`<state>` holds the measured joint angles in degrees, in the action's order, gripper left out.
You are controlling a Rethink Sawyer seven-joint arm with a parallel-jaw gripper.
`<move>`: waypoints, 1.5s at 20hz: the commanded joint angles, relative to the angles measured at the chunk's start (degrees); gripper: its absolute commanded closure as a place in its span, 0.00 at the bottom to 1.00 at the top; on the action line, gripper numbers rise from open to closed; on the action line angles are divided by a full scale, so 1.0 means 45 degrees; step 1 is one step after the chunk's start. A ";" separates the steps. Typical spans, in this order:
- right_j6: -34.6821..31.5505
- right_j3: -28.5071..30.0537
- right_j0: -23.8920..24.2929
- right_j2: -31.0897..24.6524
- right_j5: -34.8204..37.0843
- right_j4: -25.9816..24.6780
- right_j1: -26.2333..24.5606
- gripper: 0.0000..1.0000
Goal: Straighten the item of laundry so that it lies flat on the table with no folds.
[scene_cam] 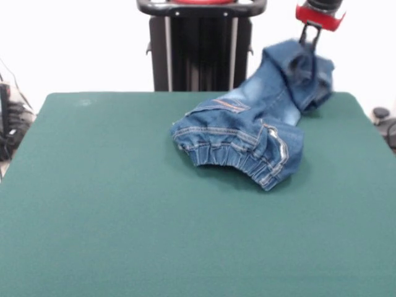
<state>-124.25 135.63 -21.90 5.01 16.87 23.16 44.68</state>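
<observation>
One view only, front: red-and-black gripper [313, 42] drops in at top right, pinched on a leg end of the jeans [257, 124], lifting it off the green table [124, 204]. Elastic waistband end lies bunched on cloth, right of centre, toward far edge.

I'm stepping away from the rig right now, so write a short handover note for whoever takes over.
Gripper: up at the far right of the table, shut on the jeans, lifting one leg end off the surface.
Jeans: waistband end rests bunched on the green table, right of centre; the rest rises toward the gripper.
Done: one end grasped and raised.
Left: draw the jeans out, lay them down flat, smooth every fold.
</observation>
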 commanded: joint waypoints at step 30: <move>-0.2372 -0.9198 -0.0223 0.4171 0.2961 -0.0391 -0.4811 0.00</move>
<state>-124.26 105.80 -25.68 23.94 28.72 20.38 27.82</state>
